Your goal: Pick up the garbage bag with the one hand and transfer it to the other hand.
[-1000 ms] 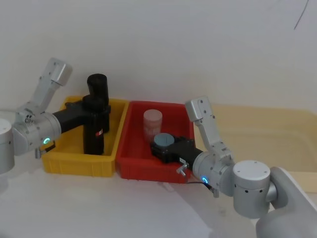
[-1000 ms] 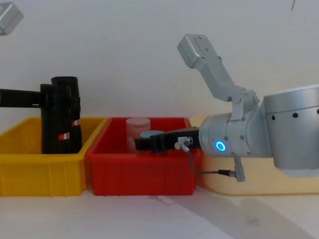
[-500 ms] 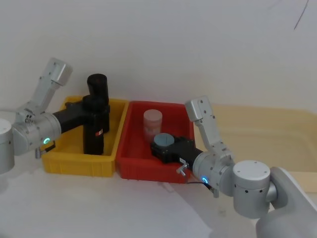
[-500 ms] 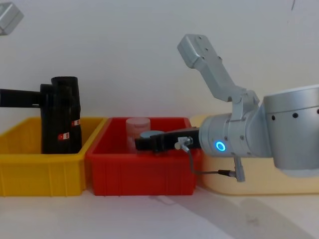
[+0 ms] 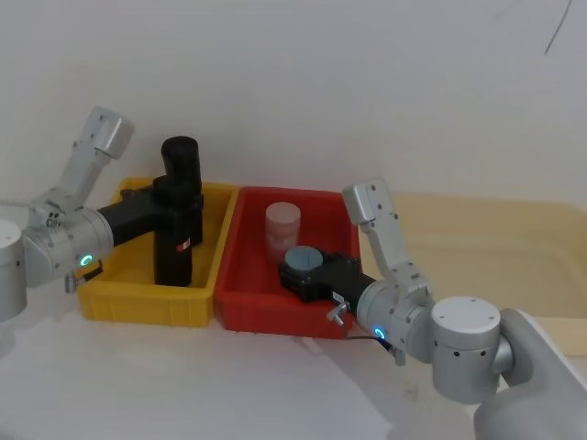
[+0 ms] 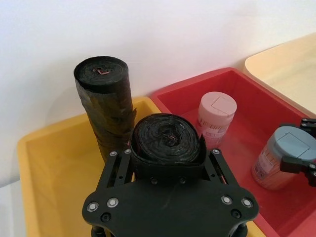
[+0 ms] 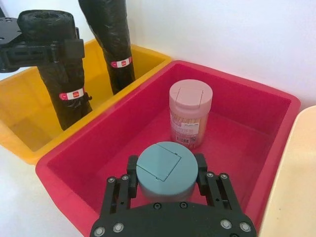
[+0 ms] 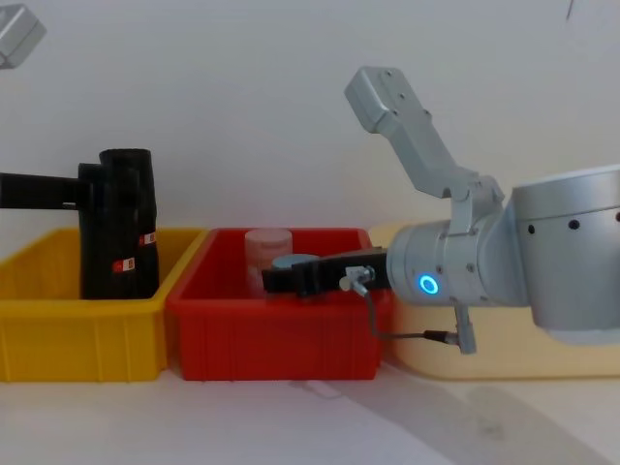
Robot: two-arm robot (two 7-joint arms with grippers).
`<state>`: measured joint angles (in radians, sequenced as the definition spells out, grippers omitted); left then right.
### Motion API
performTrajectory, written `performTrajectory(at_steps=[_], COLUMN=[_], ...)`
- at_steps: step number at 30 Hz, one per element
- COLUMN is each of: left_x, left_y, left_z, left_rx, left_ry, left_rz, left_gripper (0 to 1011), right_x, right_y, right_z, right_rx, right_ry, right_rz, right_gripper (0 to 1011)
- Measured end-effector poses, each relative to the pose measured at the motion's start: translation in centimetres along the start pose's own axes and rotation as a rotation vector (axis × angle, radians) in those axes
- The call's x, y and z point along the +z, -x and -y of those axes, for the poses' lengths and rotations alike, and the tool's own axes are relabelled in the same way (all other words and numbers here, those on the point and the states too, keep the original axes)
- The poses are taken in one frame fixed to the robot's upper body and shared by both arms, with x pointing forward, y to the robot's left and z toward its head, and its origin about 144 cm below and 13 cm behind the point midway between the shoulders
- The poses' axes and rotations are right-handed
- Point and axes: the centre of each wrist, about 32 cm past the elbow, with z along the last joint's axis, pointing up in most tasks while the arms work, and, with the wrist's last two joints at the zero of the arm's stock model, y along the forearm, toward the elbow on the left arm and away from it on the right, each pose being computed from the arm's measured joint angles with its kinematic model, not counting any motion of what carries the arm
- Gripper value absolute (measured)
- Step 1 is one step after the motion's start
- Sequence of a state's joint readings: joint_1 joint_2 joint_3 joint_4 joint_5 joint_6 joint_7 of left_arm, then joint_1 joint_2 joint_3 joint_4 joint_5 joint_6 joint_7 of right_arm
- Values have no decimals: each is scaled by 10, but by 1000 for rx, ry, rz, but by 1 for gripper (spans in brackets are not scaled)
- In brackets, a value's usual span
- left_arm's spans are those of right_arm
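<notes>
Two black glossy rolls stand upright in the yellow bin. My left gripper, on the green-ringed arm, is shut on the nearer garbage bag close to its top. The bag's lower end is still down inside the bin. The second roll stands just behind it, free. My right gripper, on the blue-ringed arm, is low in the red bin. It is shut on a grey-lidded bottle. From the chest, the held garbage bag shows at the left and the right gripper in the middle.
A pink-lidded bottle stands in the red bin just beyond the right gripper, also seen as the pink-lidded bottle from the right wrist. A beige tray lies to the right of the bins. A white wall rises close behind.
</notes>
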<state>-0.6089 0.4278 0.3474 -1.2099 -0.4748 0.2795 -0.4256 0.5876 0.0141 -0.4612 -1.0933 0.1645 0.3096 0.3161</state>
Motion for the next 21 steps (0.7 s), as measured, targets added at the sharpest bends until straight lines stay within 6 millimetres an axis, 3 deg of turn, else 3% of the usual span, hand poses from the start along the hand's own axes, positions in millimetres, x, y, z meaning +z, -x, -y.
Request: performTrajectory(at_steps=[11, 21], left_x=[6, 34], left_y=[3, 15], left_z=[-2, -1], left_rx=[3, -10], left_ry=[7, 84], left_rz=[39, 98], left_gripper=[504, 504], right_x=[4, 22], right_y=[-3, -10], right_z=[3, 16], right_rx=[21, 57], right_ry=[-8, -83], right_rz=[-13, -78], right_gripper=[660, 660])
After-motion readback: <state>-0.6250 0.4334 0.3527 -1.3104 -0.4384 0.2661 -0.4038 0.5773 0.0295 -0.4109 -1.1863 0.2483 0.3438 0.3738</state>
